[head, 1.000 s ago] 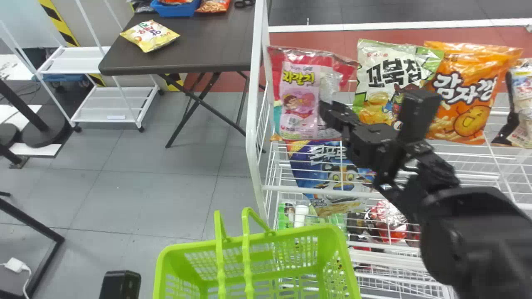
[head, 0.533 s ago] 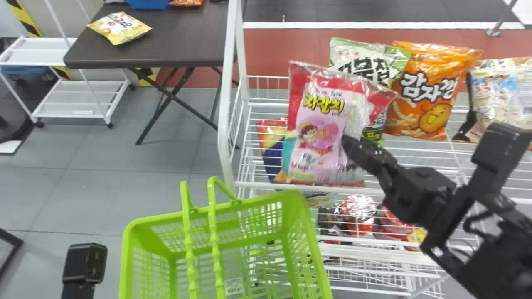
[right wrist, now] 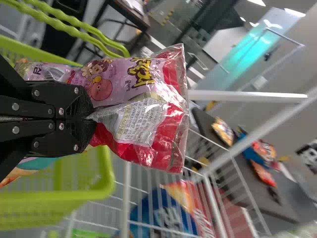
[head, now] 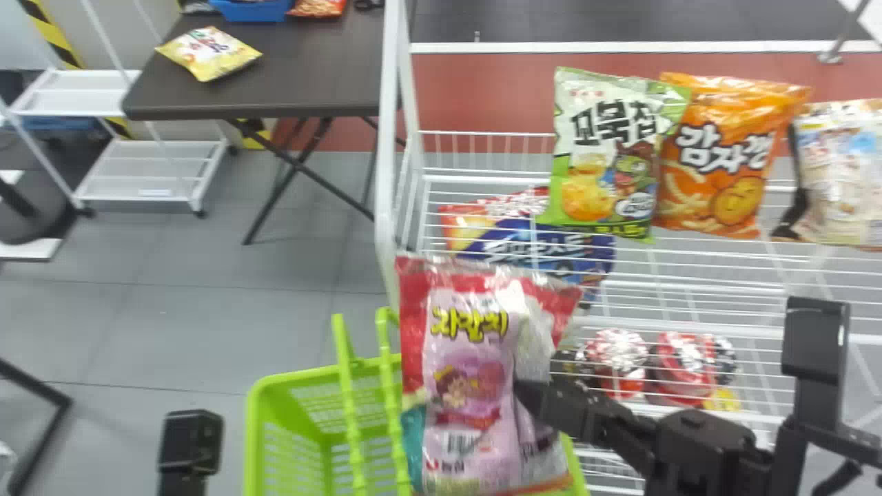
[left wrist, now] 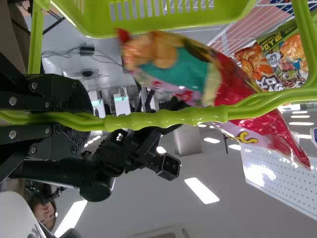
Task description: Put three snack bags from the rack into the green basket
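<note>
Looking at the pink snack bag (head: 468,386) first, I have it clamped between the closed fingers of the right gripper (right wrist: 91,118), which pinches a fold of it from the right. Its long axis runs nearly upright, printed face towards the head, and it hangs over the right part of the green basket (head: 254,427). I can't tell whether its bottom edge is below the rim.

The two green handles (head: 349,406) stand to the bag's left, so I judge the coming move to be a release at once beside them, letting the bag drop into the basket. If I swing too far left, it could catch on them.

The left gripper (left wrist: 89,117) is at the basket's left side, holding the basket. Beyond, on the white wire rack (head: 386,138), the green snack bag (head: 603,158) and orange snack bag (head: 720,155) stand side by side.
</note>
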### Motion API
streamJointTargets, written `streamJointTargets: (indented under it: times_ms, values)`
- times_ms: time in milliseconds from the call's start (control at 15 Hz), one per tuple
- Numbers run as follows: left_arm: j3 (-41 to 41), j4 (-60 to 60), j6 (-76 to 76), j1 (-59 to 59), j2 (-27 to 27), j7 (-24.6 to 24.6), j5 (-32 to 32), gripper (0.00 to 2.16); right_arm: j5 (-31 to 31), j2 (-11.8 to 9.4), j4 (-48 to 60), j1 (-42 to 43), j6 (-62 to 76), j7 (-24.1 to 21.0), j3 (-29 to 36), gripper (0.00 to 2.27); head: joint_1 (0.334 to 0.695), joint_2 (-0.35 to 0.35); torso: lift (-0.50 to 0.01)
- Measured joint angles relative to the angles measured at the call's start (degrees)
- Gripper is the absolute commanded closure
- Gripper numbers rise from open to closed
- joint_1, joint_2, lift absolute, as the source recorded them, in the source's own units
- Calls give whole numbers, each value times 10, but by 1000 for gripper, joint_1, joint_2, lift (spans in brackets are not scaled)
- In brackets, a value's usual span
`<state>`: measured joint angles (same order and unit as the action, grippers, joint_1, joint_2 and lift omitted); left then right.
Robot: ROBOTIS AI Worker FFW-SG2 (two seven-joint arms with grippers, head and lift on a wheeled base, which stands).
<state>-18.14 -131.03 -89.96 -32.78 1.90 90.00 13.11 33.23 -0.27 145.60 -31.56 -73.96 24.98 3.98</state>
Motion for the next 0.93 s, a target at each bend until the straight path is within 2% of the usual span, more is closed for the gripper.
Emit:
streamJointTargets:
  times_ms: [67, 133, 333, 533, 733, 800, 933]
  values:
    - [0, -2, 0, 0, 0, 0, 1, 2152, -11, 0, -11, 7, -17, 0, -20, 967, 695, 209, 0]
    - [0, -3, 0, 0, 0, 0, 2, 2152, -31, -1, -27, 20, -38, 0, -44, -2, 695, 267, 0]
    - [1, -5, 0, 1, -1, 0, 3, 2152, -77, -13, -49, 43, -60, 4, -75, 39, 695, 282, 0]
    - [0, -5, 0, 2, 0, 0, 3, 2152, -79, -13, -51, 56, -52, 11, -48, 60, 695, 228, 0]
    - [0, -6, 0, 3, 0, 0, 3, 2152, -76, -7, -82, 89, 17, 2, 8, 63, 695, 112, 0]
    - [-1, -6, 0, 3, 1, 0, 4, 2152, -74, -6, -102, 106, 47, -1, 27, 66, 695, 33, 0]
    - [-1, -6, 0, 3, 1, 0, 4, 2152, -75, -5, -142, 140, 92, -21, 54, 66, 695, -22, 0]
